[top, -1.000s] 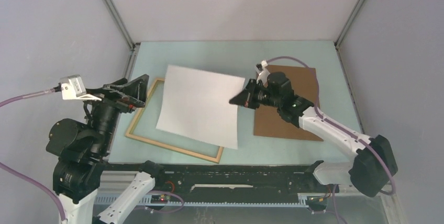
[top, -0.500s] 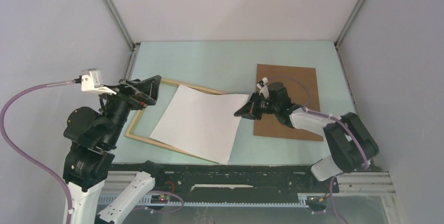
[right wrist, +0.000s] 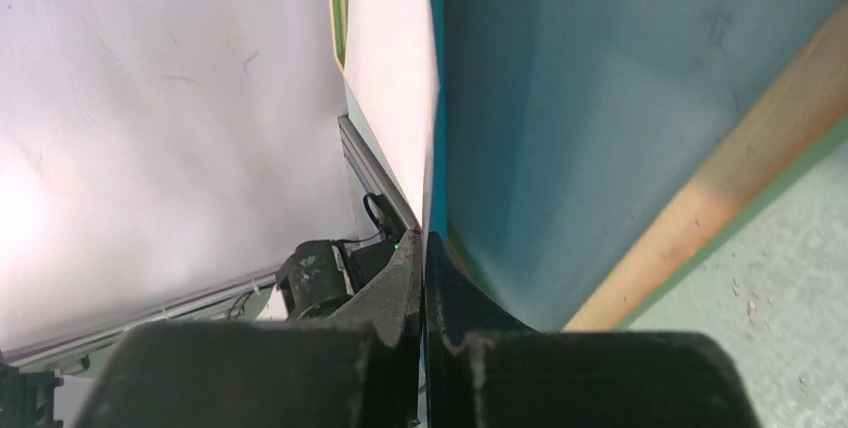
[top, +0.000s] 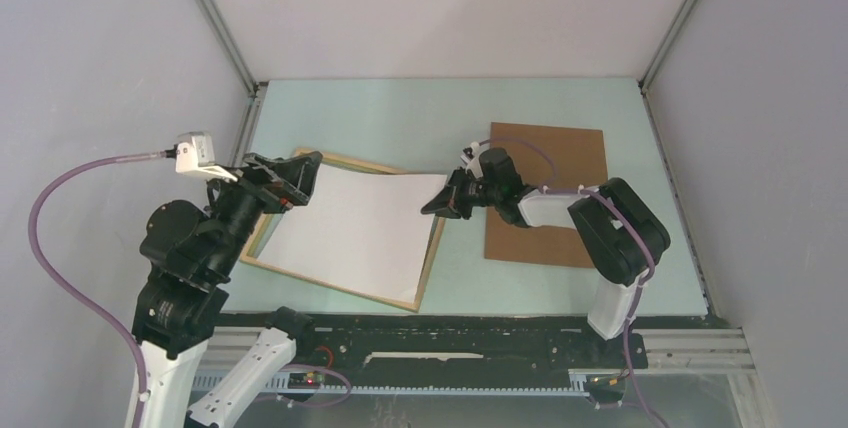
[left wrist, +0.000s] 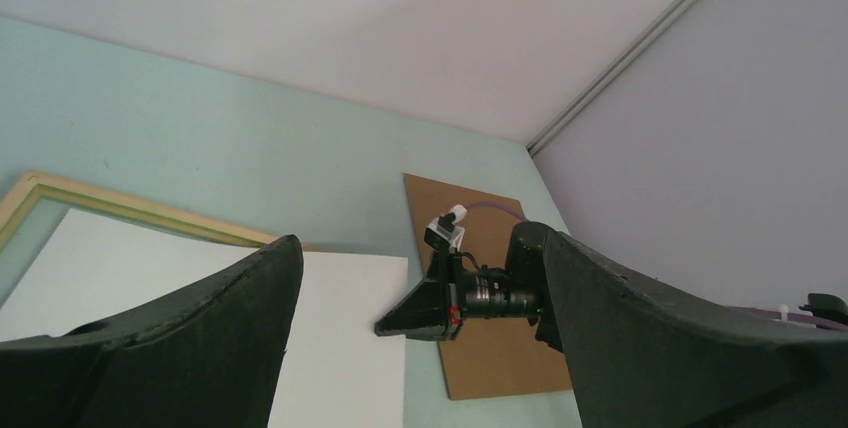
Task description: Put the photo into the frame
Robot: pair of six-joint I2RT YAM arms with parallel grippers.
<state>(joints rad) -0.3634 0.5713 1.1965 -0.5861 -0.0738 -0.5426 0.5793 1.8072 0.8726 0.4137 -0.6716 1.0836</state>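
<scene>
The photo [top: 350,228] lies white back up over the opening of the pale wood frame [top: 330,286]. My right gripper [top: 428,208] is shut on the photo's right edge, low over the frame's right rail. In the right wrist view the fingers [right wrist: 424,248] pinch the thin sheet; its blue printed face [right wrist: 560,128] shows beside a wood rail [right wrist: 740,168]. My left gripper [top: 300,176] is open and empty above the frame's far left corner. The left wrist view shows the photo [left wrist: 340,328], the frame's far rail [left wrist: 120,210] and the right gripper [left wrist: 385,328].
A plain brown board [top: 570,148] lies flat on the table to the right of the frame, under the right arm; it also shows in the left wrist view [left wrist: 500,368]. Grey walls stand on three sides. The black rail with the arm bases runs along the near edge.
The right gripper has carried the photo down and to the left, from tilted above the table to lying over the frame. The left arm has moved right, toward the frame's far left corner.
</scene>
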